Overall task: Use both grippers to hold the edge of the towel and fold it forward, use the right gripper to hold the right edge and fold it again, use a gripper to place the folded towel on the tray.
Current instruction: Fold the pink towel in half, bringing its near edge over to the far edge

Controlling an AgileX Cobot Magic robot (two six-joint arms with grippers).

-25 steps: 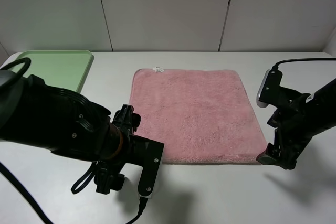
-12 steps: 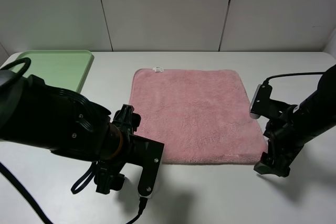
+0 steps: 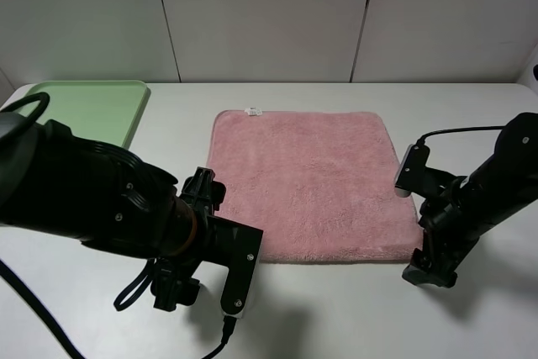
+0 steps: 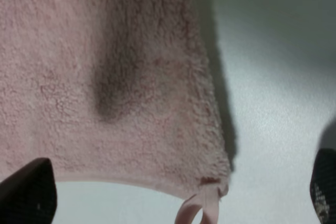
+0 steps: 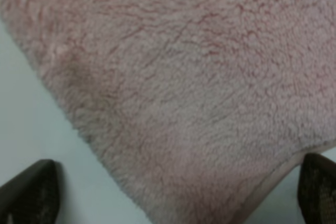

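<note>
Exterior high: right arm [image 3: 471,208] bent low beside towel [image 3: 311,182] corner.

White table [image 3: 336,317], pale grey panelled wall [image 3: 269,14] behind it

White matte tabletop [image 3: 353,325], soft shadow [image 3: 475,287] on it just beside the right gripper [image 3: 427,273]. Well beyond it, pale grey wall panels [image 3: 261,14] split by thin dark vertical seams [image 3: 166,18]. Light even, diffuse.

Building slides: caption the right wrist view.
Open right claw over a corner of the pink towel on the white table.
</note>
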